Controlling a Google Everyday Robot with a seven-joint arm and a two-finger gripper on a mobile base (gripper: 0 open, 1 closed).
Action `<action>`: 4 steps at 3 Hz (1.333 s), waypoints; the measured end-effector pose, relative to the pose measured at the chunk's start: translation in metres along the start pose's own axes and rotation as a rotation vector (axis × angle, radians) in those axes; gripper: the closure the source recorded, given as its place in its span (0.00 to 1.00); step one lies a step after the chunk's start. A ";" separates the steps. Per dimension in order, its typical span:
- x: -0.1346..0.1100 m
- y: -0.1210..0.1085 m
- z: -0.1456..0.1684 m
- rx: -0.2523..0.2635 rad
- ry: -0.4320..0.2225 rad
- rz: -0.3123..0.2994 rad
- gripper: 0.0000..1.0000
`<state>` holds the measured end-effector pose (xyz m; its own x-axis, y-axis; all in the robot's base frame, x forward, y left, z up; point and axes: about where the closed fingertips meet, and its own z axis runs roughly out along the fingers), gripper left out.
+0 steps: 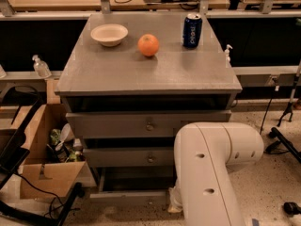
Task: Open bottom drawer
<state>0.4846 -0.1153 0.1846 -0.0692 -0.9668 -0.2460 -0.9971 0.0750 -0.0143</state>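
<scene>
The bottom drawer [127, 197] of the grey cabinet [150, 74] stands pulled out a little, and a dark strip of its inside [136, 180] shows behind its flat front. My white arm [207, 173] comes down in front of the cabinet's lower right and covers the drawer's right part. My gripper is mostly hidden below and behind that arm, near the drawer's right side, so only a little of it shows at the arm's lower left edge. Above it are the middle drawer [122, 157] and the top drawer [117, 125], each with a small round knob.
On the cabinet top are a white bowl [109, 34], an orange [148, 45] and a blue can [192, 30]. An open cardboard box [44, 173] with clutter and a black stand [19, 149] crowd the floor at left. Black stand legs [284, 142] are on the right.
</scene>
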 end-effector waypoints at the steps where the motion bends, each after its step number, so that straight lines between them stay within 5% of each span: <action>1: 0.000 0.000 0.000 0.000 0.000 0.000 0.04; 3: 0.000 0.001 0.001 -0.002 0.000 0.000 0.00; 4: 0.000 0.002 0.002 -0.004 0.000 0.000 0.18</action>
<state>0.4825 -0.1146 0.1830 -0.0691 -0.9668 -0.2461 -0.9972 0.0739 -0.0101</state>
